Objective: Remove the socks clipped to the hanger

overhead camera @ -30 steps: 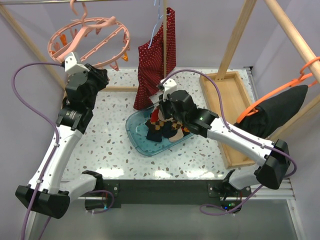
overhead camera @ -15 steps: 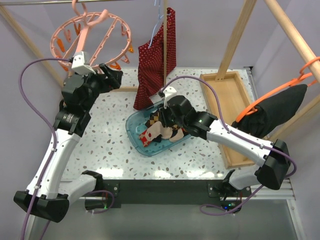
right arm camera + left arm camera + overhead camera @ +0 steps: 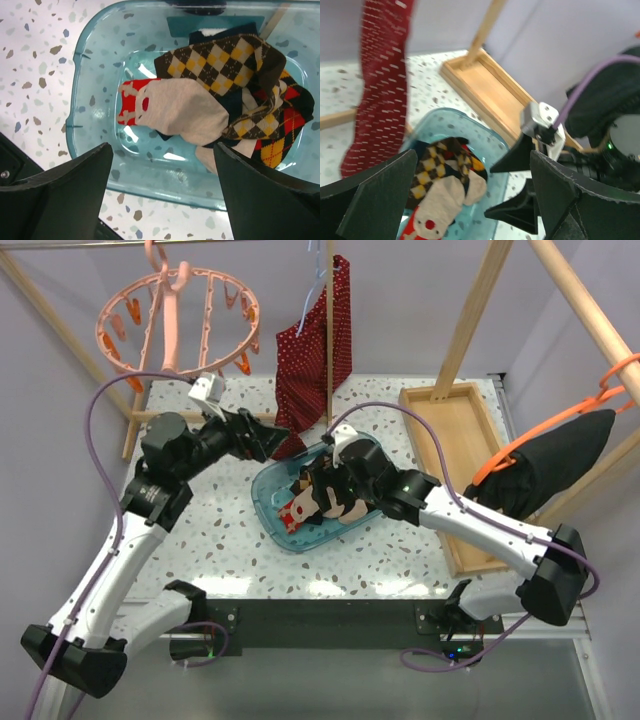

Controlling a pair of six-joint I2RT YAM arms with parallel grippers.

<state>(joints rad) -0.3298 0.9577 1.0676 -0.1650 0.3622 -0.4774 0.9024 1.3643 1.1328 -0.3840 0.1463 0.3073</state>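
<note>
Socks: all those visible lie heaped in the teal basin at mid-table, the argyle ones partly under a pale one with a red motif. Hanger: hangs above the far left corner of the table, with no sock seen on any clip (the far clips are small and hard to read). Right gripper: over the heap, fingers apart, nothing held. Left gripper: near the basin's far left rim, fingers wide, empty. Assessment: removal appears complete.
</note>
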